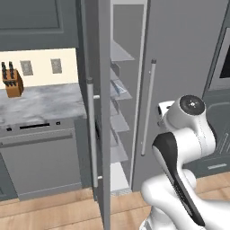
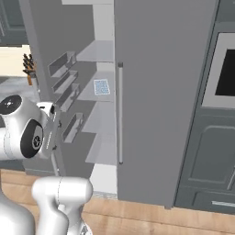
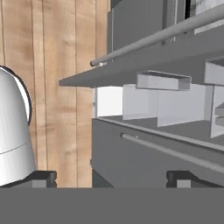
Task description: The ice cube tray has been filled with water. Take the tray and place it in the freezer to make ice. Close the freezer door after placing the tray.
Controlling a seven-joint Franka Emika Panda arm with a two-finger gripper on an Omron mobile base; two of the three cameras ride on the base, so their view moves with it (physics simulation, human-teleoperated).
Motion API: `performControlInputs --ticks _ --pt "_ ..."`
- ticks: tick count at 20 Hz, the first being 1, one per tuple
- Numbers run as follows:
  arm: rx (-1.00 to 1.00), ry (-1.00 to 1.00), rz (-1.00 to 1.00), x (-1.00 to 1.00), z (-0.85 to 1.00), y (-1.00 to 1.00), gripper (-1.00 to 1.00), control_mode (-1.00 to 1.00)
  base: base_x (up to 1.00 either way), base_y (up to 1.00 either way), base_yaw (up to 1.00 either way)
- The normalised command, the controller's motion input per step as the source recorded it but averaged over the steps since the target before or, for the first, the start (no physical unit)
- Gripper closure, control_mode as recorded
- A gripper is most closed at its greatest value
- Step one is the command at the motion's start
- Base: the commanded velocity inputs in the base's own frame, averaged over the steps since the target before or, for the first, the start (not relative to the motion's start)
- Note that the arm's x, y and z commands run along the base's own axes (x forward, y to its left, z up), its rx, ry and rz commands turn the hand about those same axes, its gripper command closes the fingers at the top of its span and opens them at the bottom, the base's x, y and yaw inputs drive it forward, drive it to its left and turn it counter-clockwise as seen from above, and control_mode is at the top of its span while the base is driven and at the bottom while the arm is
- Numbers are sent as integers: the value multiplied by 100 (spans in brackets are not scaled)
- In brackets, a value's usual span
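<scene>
The ice cube tray (image 2: 102, 86) lies flat on a middle shelf inside the freezer (image 2: 103, 59), its pale blue water cells facing up; it also shows as a pale sliver (image 1: 119, 88) in the left base view. The freezer door (image 1: 104, 112) stands wide open, edge-on, with its silver bar handle (image 1: 92, 130) toward me. My gripper (image 3: 111, 179) is open and holds nothing. It hangs in front of the freezer, well back from the shelves. In the rolled hand view the freezer door (image 3: 131, 72) with its bins runs across the top.
The wider plain fridge door (image 2: 165, 92) is shut to the right of the freezer, its handle (image 2: 120, 112) close to the opening. A knife block (image 1: 12, 81) stands on the marble counter (image 1: 40, 103) at left, above a dishwasher. Wooden floor (image 3: 57, 87) lies below.
</scene>
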Motion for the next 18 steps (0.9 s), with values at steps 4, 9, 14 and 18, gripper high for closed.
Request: performControlInputs --ticks 4,9,14,18 --pt "0 0 0 0 0 0 -100 100 0 62 -3" --pt "0 0 0 0 0 0 -100 100 -12 -7 -3" --pt "0 0 0 0 0 -1 -100 -100 -2 -12 -1" --pt "0 0 0 0 0 0 -100 -100 0 0 0"
